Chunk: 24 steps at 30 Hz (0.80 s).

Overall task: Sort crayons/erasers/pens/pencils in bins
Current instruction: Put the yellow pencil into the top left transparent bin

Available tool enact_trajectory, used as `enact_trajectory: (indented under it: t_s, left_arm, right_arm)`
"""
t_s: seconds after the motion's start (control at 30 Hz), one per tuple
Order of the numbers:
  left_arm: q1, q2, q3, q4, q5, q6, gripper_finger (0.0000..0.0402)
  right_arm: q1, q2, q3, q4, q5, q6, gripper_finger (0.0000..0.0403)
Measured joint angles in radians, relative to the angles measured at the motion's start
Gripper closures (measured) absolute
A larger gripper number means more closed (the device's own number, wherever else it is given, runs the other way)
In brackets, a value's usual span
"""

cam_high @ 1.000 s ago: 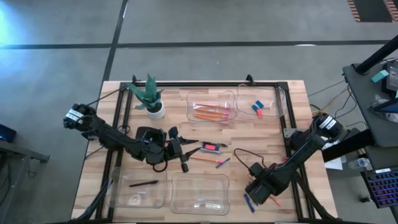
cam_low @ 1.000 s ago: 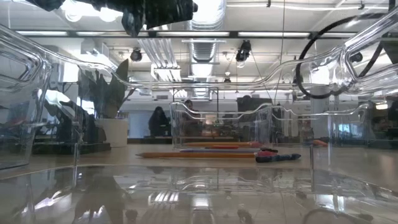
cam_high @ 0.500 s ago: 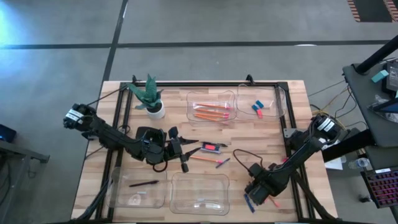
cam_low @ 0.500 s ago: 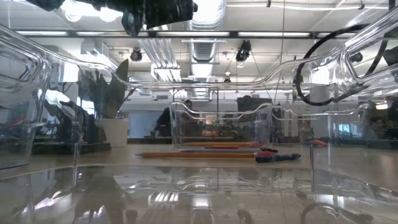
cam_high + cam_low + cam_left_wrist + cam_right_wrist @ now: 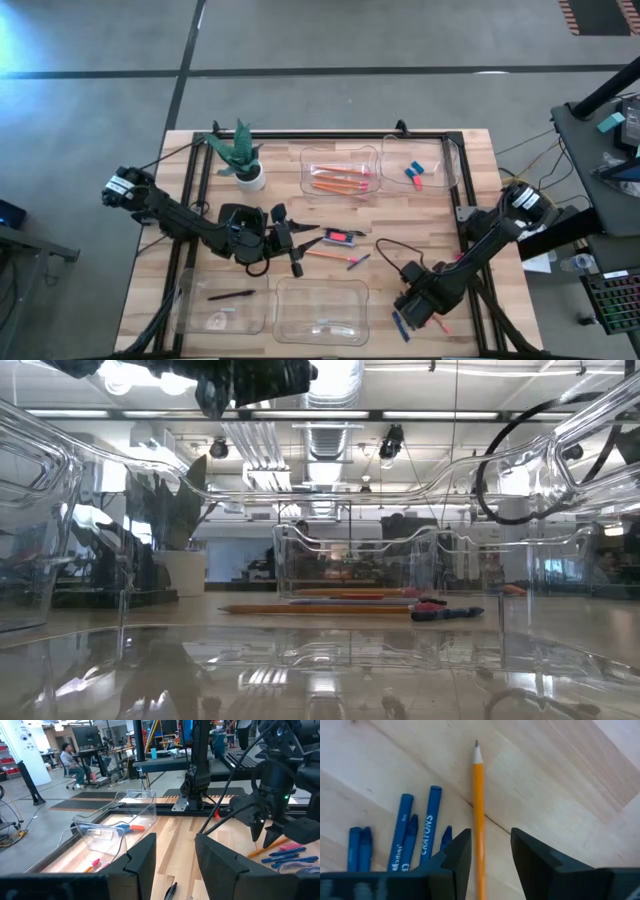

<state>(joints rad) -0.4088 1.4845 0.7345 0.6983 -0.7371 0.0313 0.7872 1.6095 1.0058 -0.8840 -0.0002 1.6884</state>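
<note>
My right gripper [image 5: 415, 305] [image 5: 490, 835] points down at the table's near right, open. An orange pencil [image 5: 479, 805] lies on the wood and runs between its fingers, close to one of them. Several dark-blue crayons [image 5: 415, 837] [image 5: 400, 325] lie beside it. My left gripper [image 5: 300, 250] [image 5: 175, 845] is level above the table's middle, open and holding nothing. The far bins hold pencils [image 5: 340, 180] and erasers [image 5: 414, 172]. One near bin [image 5: 222, 310] holds a black pen [image 5: 232, 295]. The other near bin [image 5: 320, 312] stands beside it. My right gripper stands over the pencil from above, its fingers along either side of the shaft [image 5: 479, 827]. The pencil lies flat on the table. Whether the nearer finger [image 5: 457, 855] touches the pencil, I cannot tell.
A potted plant [image 5: 243, 160] stands at the far left. In the table's middle lie a small black box with a red top [image 5: 340, 237], a pencil [image 5: 325, 255] and a short blue stick [image 5: 358, 261]. A black cable [image 5: 392, 255] loops from the right arm.
</note>
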Motion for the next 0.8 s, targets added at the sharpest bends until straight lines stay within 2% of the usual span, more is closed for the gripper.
enact_trajectory:
  t_s: [0.43, 0.8]
  left_arm:
    - [0.000, 0.000, -0.002, 0.000, 0.000, -0.001, 0.0277]
    - [0.000, 0.000, 0.001, 0.000, 0.000, -0.003, 0.0277]
  right_arm:
    - [0.000, 0.048, -0.004, 0.011, 0.000, -0.007, 0.0288]
    - [0.000, 0.088, -0.007, 0.026, 0.010, -0.089, 0.0358]
